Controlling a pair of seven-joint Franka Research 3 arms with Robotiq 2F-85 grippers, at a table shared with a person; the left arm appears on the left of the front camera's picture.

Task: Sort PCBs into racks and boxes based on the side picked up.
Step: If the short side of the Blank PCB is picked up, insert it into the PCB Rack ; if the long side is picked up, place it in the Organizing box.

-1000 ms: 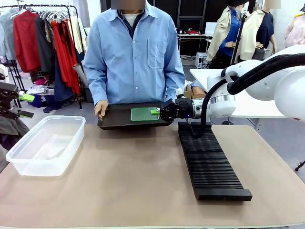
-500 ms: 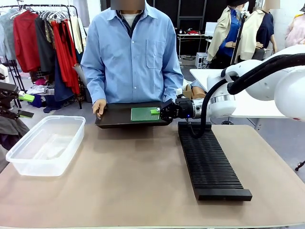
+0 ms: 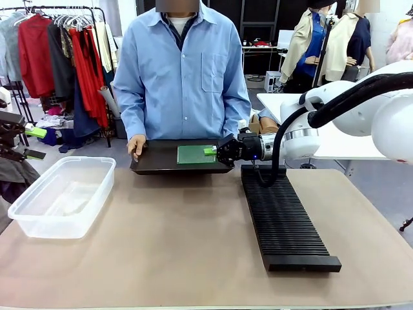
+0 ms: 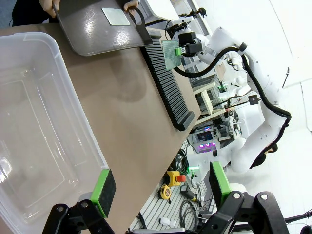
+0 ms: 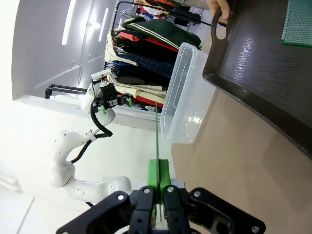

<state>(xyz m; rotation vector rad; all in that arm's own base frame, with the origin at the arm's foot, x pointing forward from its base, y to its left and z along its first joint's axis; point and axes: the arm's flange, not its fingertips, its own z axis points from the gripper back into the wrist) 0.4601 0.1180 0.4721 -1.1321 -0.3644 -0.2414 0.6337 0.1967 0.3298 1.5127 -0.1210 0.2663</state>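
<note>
Firstly, in the front view, a PCB (image 3: 195,154) is clamped between the jaws of the right gripper (image 3: 213,152), in front of the black tray (image 3: 155,163) held by a person's hand (image 3: 136,145). The rack (image 3: 284,219) and the box (image 3: 61,194) are placed well apart on the table (image 3: 174,245). In the left wrist view, the left gripper (image 4: 161,187) is seen with jaws wide apart above the box, and a second PCB (image 4: 116,16) is laid on the tray. In the right wrist view, the clamped PCB is seen edge-on.

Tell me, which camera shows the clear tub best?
The front view: the whole tub shows, empty, on the table. The left wrist view looks into it close up, with its edges cut off; the right wrist view shows it farther off, sideways.
</note>
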